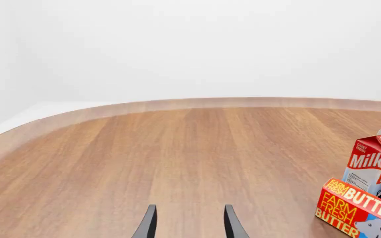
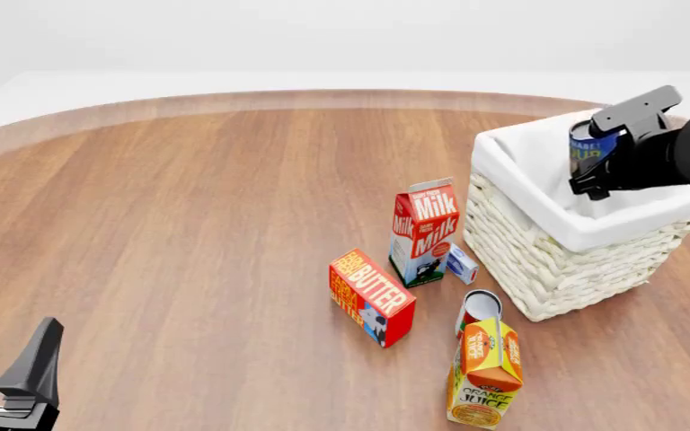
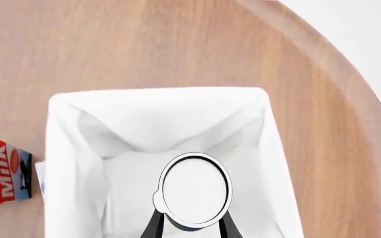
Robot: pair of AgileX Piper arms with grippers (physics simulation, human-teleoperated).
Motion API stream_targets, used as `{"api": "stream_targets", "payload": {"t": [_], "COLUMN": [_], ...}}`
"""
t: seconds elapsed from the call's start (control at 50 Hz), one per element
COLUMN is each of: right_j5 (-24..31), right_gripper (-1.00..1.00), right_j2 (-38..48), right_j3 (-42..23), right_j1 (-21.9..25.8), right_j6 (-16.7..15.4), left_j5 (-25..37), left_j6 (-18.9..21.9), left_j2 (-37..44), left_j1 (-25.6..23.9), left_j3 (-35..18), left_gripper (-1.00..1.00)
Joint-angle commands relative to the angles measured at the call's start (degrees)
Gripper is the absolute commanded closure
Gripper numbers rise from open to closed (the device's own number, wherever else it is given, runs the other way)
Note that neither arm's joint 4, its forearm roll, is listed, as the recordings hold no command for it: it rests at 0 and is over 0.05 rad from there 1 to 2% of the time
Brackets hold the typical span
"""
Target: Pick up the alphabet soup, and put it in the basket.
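White walls surround a round wooden desk point(image 2: 201, 206) with a pale edge band. My right fingers point(image 3: 190, 225) are closed on the alphabet soup point(image 2: 589, 149), holding it over the open mouth of the basket point(image 2: 537, 269). In the right wrist view the can's pale top sits inside the outline of the white lining, toward the near wall of the basket. My left fingers point(image 1: 186, 222) hang spread apart over bare desk, holding nothing.

Procedure for the step in hand, as I judge it:
1. Keep the can upright and within the lining, away from the folded cloth rim.
2. Lower it into the basket before parting my fingers, so it does not drop far or tip.
3. Part my fingers only enough to free the can, then lift straight up, clear of the rim.

Limits of view:
- The basket floor directly under the can is hidden by the can itself.
- How far the can hangs above the floor cannot be told.
- In the front view my right arm covers part of the can; only a strip of blue label shows.
- The red-and-white can point(image 2: 478, 311) is partly hidden behind the orange juice carton point(image 2: 485, 373).
- The small box beside the milk carton point(image 2: 423, 232) is too small to read.
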Motion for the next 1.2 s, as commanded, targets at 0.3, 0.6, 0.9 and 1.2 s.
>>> {"api": "stream_targets", "payload": {"t": [0.3,0.6,0.9,1.2], "right_j5": [-1.15,-1.57,-2.2,-2.26], "right_gripper": [1.0,1.0,1.0,-1.0], "right_j2": [4.2,6.97,8.47,8.8], "right_j3": [-0.9,-2.07,-1.71,-2.22], "right_j1": [0.35,0.08,-0.37,-0.93], "right_j6": [0.18,0.02,-0.79,-0.82], "left_j5": [0.0,0.0,0.0,0.0], "left_j6": [0.0,0.0,0.0,0.0], "left_j2": [0.0,0.0,0.0,0.0], "left_j1": [0.0,0.0,0.0,0.0], "left_j3": [0.0,0.0,0.0,0.0], "left_gripper": [-1.0,-1.0,-1.0,-1.0]}}
